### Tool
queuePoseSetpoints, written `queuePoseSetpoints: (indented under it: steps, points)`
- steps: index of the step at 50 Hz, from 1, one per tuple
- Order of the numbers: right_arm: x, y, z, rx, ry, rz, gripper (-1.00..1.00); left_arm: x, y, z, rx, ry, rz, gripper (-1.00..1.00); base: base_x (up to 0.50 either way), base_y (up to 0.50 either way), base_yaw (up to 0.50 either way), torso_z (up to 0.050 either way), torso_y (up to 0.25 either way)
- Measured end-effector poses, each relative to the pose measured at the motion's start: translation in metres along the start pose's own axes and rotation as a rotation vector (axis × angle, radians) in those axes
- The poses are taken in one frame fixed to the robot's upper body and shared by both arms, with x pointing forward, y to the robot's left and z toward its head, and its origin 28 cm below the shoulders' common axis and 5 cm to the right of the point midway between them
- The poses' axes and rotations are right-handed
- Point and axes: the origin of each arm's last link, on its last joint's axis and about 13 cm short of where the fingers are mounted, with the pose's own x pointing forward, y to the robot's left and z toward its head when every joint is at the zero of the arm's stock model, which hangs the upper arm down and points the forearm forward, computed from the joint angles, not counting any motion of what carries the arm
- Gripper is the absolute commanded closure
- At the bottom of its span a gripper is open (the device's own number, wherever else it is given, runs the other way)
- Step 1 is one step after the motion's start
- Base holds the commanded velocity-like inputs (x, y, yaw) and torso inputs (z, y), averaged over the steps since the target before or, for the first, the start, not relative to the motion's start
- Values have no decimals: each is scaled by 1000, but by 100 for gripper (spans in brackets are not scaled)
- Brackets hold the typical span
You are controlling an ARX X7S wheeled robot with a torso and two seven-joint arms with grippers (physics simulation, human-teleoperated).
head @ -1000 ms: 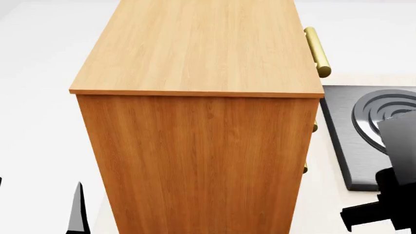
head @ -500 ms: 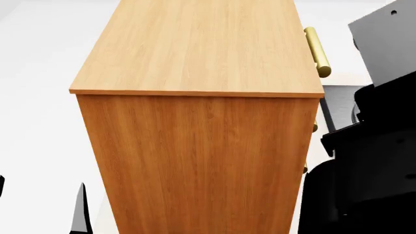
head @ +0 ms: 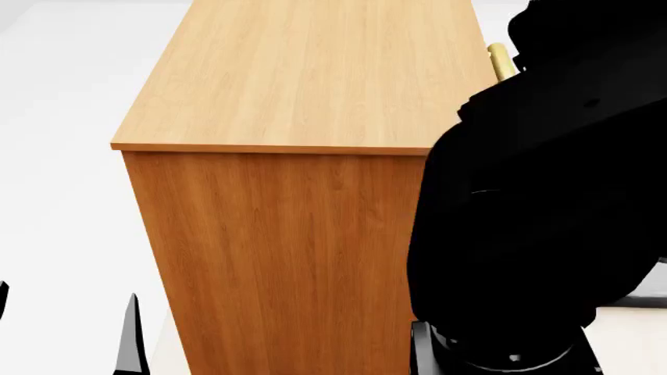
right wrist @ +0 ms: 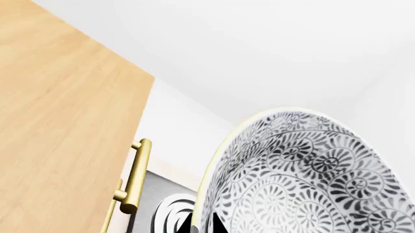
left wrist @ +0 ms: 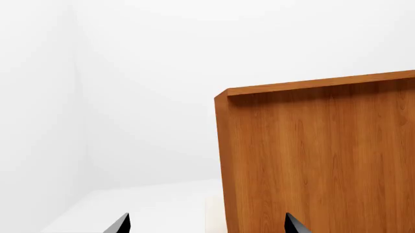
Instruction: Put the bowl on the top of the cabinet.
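- Left wrist view: The cabinet [left wrist: 318, 155] is filling the lower right of the frame, with its top edge showing as a thin lip. White walls are sitting behind it. Two dark tips of the left gripper [left wrist: 206, 224] are poking up at the bottom edge, and they are standing wide apart with nothing between them.
- Head view: The cabinet [head: 302, 156] is taking up the middle, with its flat top in the upper part and nothing lying on the part that shows. The big black right arm [head: 542, 195] is covering the right side and hiding part of the cabinet. A bit of a gold handle [head: 499, 61] is peeking out beside the arm. The bowl is not showing here.
- Right wrist view: The bowl [right wrist: 304, 179] is filling the lower right, tilted, with its leafy pattern and thin yellow rim showing. It is up beside the cabinet [right wrist: 58, 121], which is on the left. A gold handle [right wrist: 135, 177] is sticking out of it. A stove ring [right wrist: 172, 213] is showing at the bottom. I cannot tell how the right gripper is set.
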Motion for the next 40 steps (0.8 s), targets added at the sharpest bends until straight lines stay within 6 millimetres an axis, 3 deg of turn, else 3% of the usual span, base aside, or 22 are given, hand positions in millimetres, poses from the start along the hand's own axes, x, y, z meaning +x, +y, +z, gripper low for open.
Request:
queuePoseSetpoints:
  steps: [22,40]
  points:
    - [-10,6,64,6,-138,84,100,1,-2,-2,3,6,-4,-100,0,0,0,0,0]
    - [-18,18,78,-33,-202,138,100,-1,-1,-1,2,5,-1,-100,0,0,0,0,1]
